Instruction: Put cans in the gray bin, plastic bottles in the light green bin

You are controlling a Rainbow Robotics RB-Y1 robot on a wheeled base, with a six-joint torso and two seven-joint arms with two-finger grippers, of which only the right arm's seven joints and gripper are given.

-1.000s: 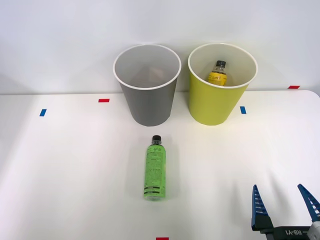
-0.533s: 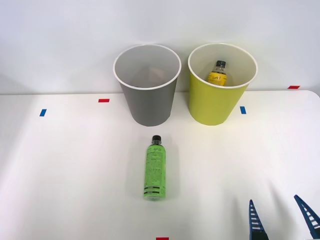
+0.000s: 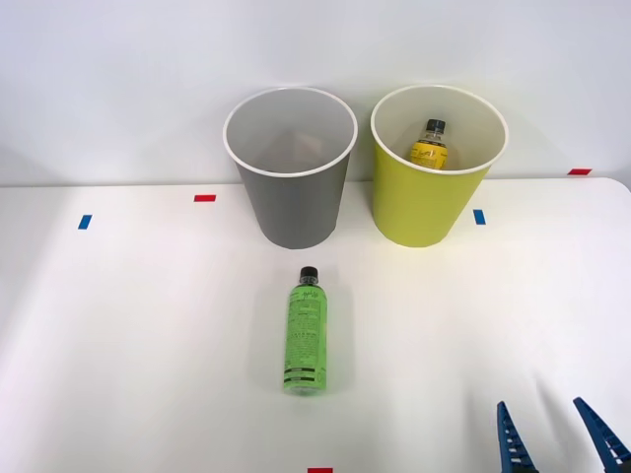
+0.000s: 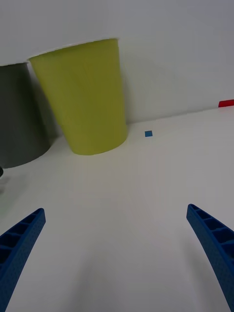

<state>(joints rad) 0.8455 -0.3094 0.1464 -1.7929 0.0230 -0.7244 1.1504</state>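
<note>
The gray bin (image 3: 292, 187) stands at the back of the white table, with the light green bin (image 3: 430, 187) to its right. Inside the light green bin a yellow black-capped bottle (image 3: 429, 145) leans against the wall. A slim translucent green bottle (image 3: 306, 331) lies on the table in front of the gray bin, cap toward the bins. My right gripper (image 3: 557, 434) sits at the front right edge of the table, open and holding nothing. From the right wrist, the light green bin (image 4: 85, 97) and part of the gray bin (image 4: 17, 117) stand ahead of the spread fingers (image 4: 214, 243).
Small red and blue tape marks dot the table: red (image 3: 204, 198), blue (image 3: 85, 222), blue (image 3: 479, 217), red (image 3: 579, 171), red (image 3: 319, 470). A plain white wall rises behind the bins.
My right gripper has drawn back and down toward the front right corner, so less of it shows. Bottles and bins have not moved.
</note>
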